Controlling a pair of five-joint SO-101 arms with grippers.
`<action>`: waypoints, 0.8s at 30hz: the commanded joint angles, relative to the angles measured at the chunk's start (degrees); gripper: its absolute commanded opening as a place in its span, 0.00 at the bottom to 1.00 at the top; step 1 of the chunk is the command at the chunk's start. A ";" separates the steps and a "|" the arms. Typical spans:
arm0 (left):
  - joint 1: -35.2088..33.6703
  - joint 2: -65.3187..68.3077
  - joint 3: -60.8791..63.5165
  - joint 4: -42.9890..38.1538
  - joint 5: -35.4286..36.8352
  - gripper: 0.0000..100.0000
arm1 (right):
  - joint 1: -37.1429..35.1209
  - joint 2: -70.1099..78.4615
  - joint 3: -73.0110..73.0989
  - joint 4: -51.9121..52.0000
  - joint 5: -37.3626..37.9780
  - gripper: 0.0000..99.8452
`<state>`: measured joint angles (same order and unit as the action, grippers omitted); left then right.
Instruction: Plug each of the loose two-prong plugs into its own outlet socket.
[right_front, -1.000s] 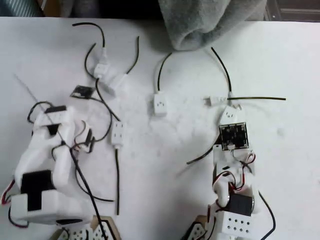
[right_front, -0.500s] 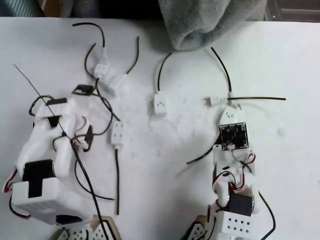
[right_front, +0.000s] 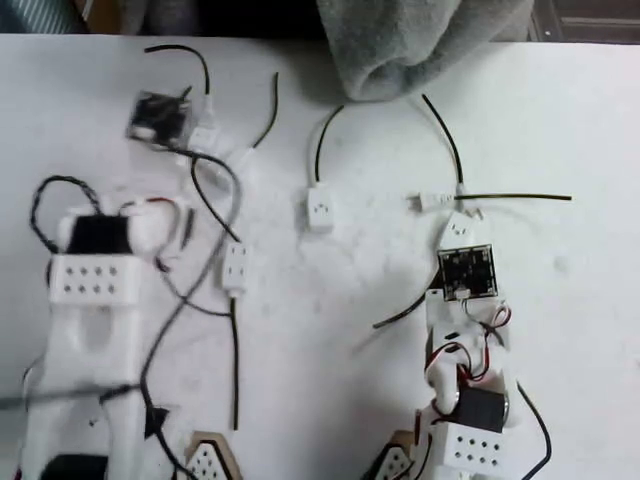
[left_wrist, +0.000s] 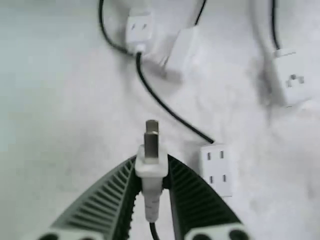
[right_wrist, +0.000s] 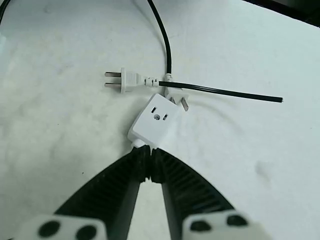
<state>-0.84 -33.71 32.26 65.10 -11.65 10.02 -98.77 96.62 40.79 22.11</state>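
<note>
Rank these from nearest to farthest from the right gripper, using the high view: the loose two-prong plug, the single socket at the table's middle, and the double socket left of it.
1. Loose plug: just ahead of the right gripper, to its left.
2. Single socket: at the table's middle.
3. Double socket: farther left, beside the other arm.

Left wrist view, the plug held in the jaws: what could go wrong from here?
The plug is pinched at its rear body only, so it may twist in the left jaws when pushed in.
The double socket beside it lies loose and face up, with nothing holding it; it could slide away.
The black cord running to that socket crosses ahead of the prongs and might snag.
</note>
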 joint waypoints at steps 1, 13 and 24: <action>10.15 -5.32 -0.53 -1.93 0.53 0.02 | -0.31 -0.13 0.53 -0.84 0.62 0.02; 30.46 -31.34 25.58 -30.95 9.58 0.02 | -0.31 -0.22 0.53 -0.04 0.62 0.02; 34.24 -46.81 45.98 -48.79 10.81 0.02 | -0.31 -0.22 -2.55 1.71 0.18 0.02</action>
<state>30.73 -78.29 76.66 19.30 -1.36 9.85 -98.77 96.35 42.02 22.11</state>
